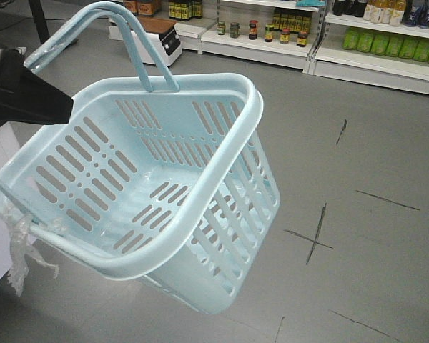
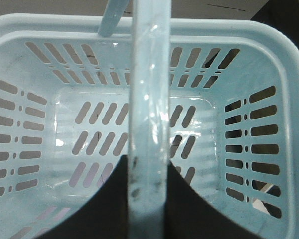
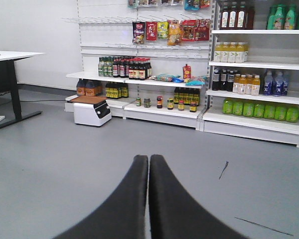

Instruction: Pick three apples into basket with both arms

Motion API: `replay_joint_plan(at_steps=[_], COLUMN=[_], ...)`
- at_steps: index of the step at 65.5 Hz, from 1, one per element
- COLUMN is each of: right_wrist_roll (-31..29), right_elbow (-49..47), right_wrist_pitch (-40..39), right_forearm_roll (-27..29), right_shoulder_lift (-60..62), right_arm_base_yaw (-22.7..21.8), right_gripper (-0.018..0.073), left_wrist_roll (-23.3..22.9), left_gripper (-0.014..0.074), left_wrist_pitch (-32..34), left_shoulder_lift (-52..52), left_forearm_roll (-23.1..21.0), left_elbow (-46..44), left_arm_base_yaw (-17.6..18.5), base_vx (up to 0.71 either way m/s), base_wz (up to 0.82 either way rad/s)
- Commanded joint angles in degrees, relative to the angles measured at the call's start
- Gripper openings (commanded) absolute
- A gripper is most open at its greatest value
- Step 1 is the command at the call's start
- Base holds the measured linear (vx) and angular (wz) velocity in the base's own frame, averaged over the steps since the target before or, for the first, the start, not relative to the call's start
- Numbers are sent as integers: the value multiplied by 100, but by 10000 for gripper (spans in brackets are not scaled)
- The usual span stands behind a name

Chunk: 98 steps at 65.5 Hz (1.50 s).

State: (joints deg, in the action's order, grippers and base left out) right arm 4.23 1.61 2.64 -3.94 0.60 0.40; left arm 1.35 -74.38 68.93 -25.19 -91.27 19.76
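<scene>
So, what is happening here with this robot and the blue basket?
The left arm's fingers are closed around the handle of the pale blue basket, which hangs tilted above the grey floor. The basket is empty, and no apples appear in any view. The right arm's fingers are pressed together, hold nothing and point toward the store shelves. No apple has been put in yet.

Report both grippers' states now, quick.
Left gripper: closed on the handle of the pale blue slotted plastic basket.
Right gripper: fingers closed together, holding nothing.
</scene>
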Motion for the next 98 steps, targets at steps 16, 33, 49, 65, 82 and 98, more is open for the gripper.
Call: replay_joint_plan(at_steps=[16, 33, 49, 65, 82, 98], right_wrist_roll=[-46, -46, -46, -46, -46, -46], right_elbow=[86, 86, 86, 86, 86, 86], right_wrist_pitch=[-425, -425, -425, -425, -425, -425], right_forearm_roll=[-37, -37, -37, -37, -37, -37], right_shoulder_lift=[59, 59, 59, 59, 59, 59], right_arm_base_yaw=[-40, -40, -40, -40, -40, -40], right_gripper=[-5, -5, -5, -5, -5, -5], left_wrist_roll=[-47, -47, -47, -47, -47, -47], left_gripper=[-8, -8, -8, -8, -8, -8], left_wrist_pitch=[267, 267, 267, 267, 267, 267], left_shoulder_lift=[-144, -144, -144, -144, -144, -144], left_forearm_roll=[-275, -275, -275, -275, -275, -275], left_elbow=[-158, -158, -158, -158, -158, -158], left_arm_base_yaw=[27, 27, 27, 27, 27, 27], base_vx=[17, 19, 20, 21, 21, 22], base_wz=[-3, -14, -29, -38, -34, -25])
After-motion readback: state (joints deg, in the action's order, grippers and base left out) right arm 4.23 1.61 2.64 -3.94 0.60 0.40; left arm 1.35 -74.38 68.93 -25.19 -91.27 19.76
